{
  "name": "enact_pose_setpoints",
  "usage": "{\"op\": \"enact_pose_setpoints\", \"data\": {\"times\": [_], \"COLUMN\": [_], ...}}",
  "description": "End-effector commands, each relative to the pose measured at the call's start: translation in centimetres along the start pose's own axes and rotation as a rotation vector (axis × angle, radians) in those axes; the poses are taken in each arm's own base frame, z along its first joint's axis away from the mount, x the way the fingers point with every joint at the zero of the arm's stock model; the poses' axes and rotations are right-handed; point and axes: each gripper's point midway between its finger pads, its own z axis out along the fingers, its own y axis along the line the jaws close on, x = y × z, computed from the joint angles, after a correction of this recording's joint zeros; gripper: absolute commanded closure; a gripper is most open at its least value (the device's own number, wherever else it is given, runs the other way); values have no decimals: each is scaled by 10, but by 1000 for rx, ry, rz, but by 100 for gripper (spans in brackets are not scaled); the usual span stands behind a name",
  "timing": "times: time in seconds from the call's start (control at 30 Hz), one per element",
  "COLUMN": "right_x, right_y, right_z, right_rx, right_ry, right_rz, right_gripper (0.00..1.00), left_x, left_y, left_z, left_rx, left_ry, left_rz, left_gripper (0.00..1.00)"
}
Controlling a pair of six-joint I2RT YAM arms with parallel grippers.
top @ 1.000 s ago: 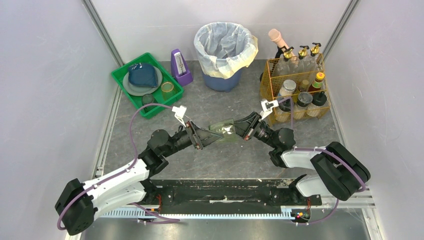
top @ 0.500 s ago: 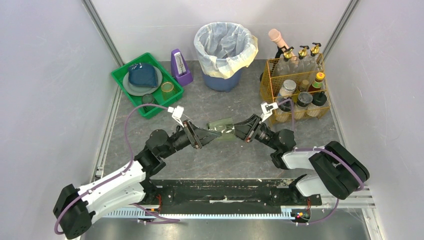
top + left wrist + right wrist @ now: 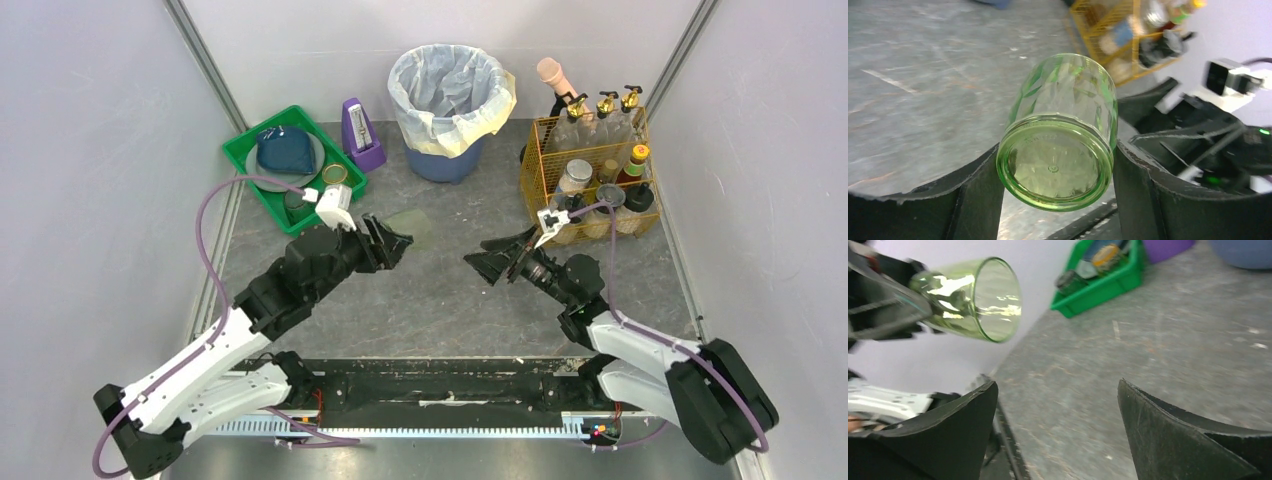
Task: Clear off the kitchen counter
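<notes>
The left gripper (image 3: 396, 240) pinches a green glass tumbler (image 3: 412, 226) by its thick base, one black finger pressed against each side. The glass is held tilted on its side above the kitchen counter (image 3: 440, 305), with its mouth pointing away from the wrist. From the left wrist, the round base of the green glass tumbler (image 3: 1055, 167) faces the lens, and its ribbed wall runs off toward the far side. The right gripper (image 3: 493, 255) hovers well above the right half of the counter, in front of a yellow wire basket (image 3: 531, 172) crowded with bottles and jars. Its fingers are spread wide and hold nothing. It is well apart from the glass, and the two grippers face each other across bare stone. The right wrist view shows this too: the open mouth of the tumbler (image 3: 980, 300) hangs at upper left, well beyond the parted fingers. At the back of the counter stand a green tray (image 3: 251, 186) holding a blue bowl (image 3: 285, 150) on a grey plate, a purple metronome (image 3: 360, 135) and a lined blue bin (image 3: 445, 165).
</notes>
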Motion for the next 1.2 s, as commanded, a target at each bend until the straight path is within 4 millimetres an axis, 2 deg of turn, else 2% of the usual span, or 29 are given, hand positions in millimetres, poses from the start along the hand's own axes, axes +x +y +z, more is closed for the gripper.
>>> {"op": "enact_pose_setpoints", "data": {"times": [0.0,0.13,0.27,0.47,0.63,0.73,0.9,0.97,1.17], "right_x": [3,-1,2,10,8,8,7,7,10], "right_y": [-53,-74,-79,-83,-83,-82,-87,-87,-89], "right_z": [-12,-30,-36,-37,-38,-39,-41,-41,-41], "right_rx": [272,402,422,423,429,436,470,471,478], "right_ry": [74,58,47,63,51,51,38,37,44], "right_rz": [-217,-290,-289,-266,-270,-285,-301,-303,-301], "right_gripper": [6,2,2,2,2,2,2,2,2], "left_x": [-25,-54,-89,-137,-164,-172,-166,-161,-137], "left_y": [51,73,101,155,204,231,275,292,324], "left_z": [-14,-19,-19,-18,-7,2,26,33,48], "left_rx": [-330,-519,-686,-888,-1021,-1068,-1083,-1089,-1071], "left_ry": [12,34,62,95,111,142,206,248,341], "left_rz": [214,339,394,365,315,281,193,164,89], "left_gripper": [65,65,65,64,64,63,63,63,61]}}
